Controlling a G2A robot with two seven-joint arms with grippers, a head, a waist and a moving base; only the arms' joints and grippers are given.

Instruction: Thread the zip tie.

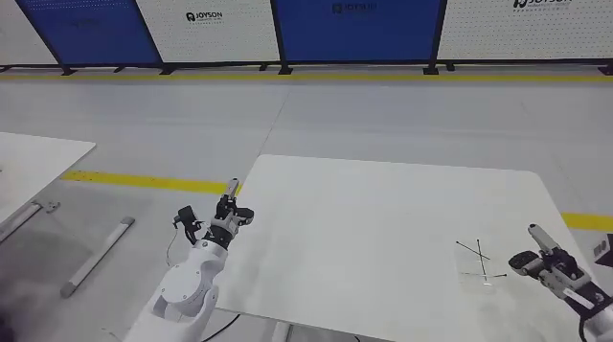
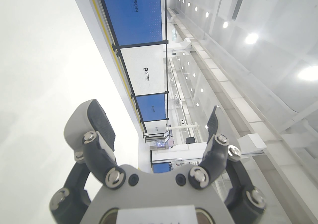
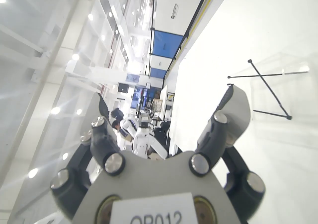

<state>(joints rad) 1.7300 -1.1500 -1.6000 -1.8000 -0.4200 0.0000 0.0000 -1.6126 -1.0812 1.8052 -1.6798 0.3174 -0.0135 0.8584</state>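
Note:
Three thin black zip ties (image 1: 474,251) lie in a shallow clear tray (image 1: 469,280) near the table's right front corner; two cross each other and the third lies beside them. In the right wrist view the crossing zip ties (image 3: 268,88) rest inside the clear tray (image 3: 298,61), just ahead and to one side of my right gripper (image 3: 165,101), which is open and holds nothing. From above, the right gripper (image 1: 525,248) hangs close to the tray's right side. My left gripper (image 2: 156,120) is open and empty; it sits at the table's left edge (image 1: 233,200), far from the ties.
The white table (image 1: 364,237) has rounded corners, with grey floor and a yellow line beyond it. Blue and white pegboard panels (image 1: 354,7) stand along the back. A second white table (image 1: 38,160) lies off to the left.

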